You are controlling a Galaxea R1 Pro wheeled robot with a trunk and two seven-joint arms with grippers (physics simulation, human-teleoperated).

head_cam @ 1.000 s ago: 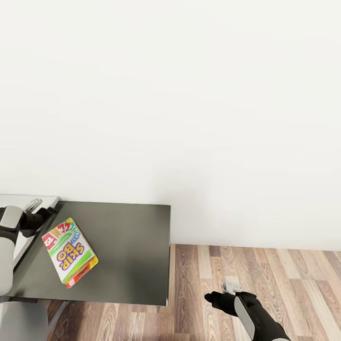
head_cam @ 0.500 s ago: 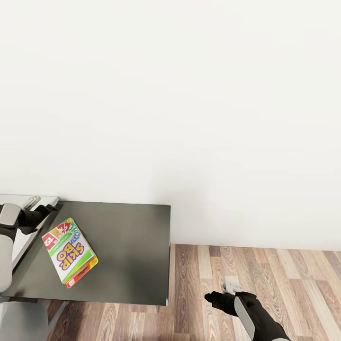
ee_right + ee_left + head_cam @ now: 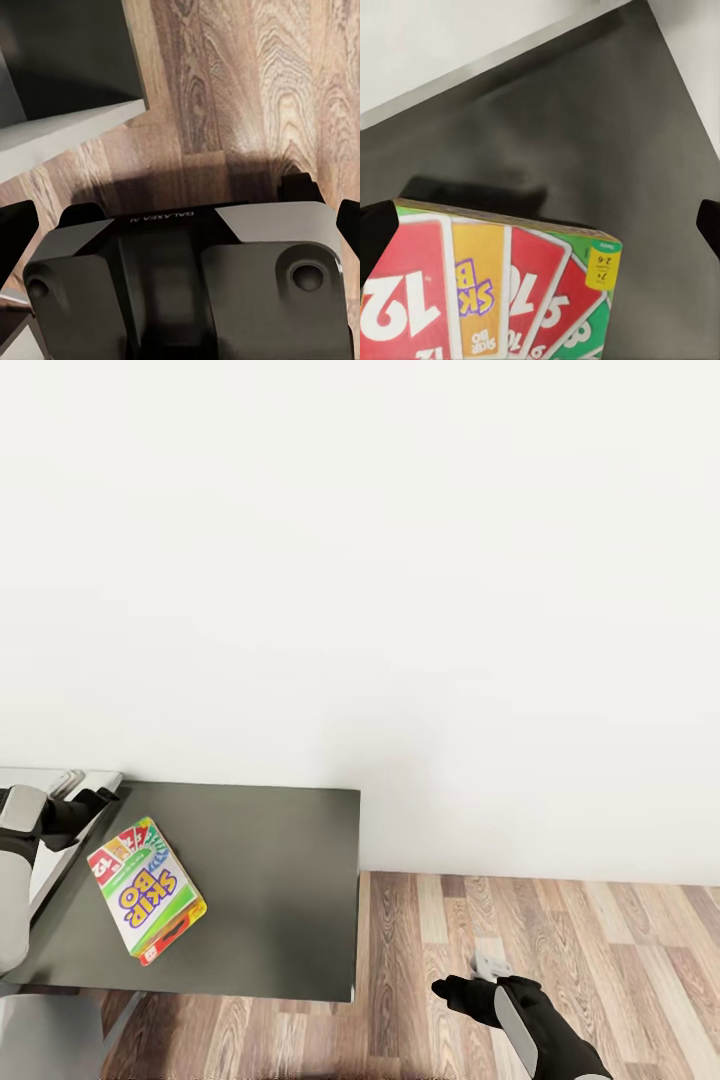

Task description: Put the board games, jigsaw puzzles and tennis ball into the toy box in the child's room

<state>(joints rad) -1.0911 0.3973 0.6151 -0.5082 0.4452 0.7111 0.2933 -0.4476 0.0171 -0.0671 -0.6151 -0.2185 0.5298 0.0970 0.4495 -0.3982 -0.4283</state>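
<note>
A "SKIP BO" board game lies flat on the dark grey lower section of the table. My left gripper hovers over the table's far left corner, just beyond the box, and is open. In the left wrist view the box lies below and between the spread fingertips, not touched by them. My right gripper hangs open and empty over the wood floor to the right of the table. The toy box, bed, jigsaw puzzles and tennis ball are out of view.
A plain white wall rises straight behind the table. The table's right edge drops to wood-plank floor. A light grey desk top adjoins at the far left. The right wrist view looks down on my own base.
The left gripper has drawn back slightly toward the table's far left corner, away from the box. The box and the right arm have not moved.
</note>
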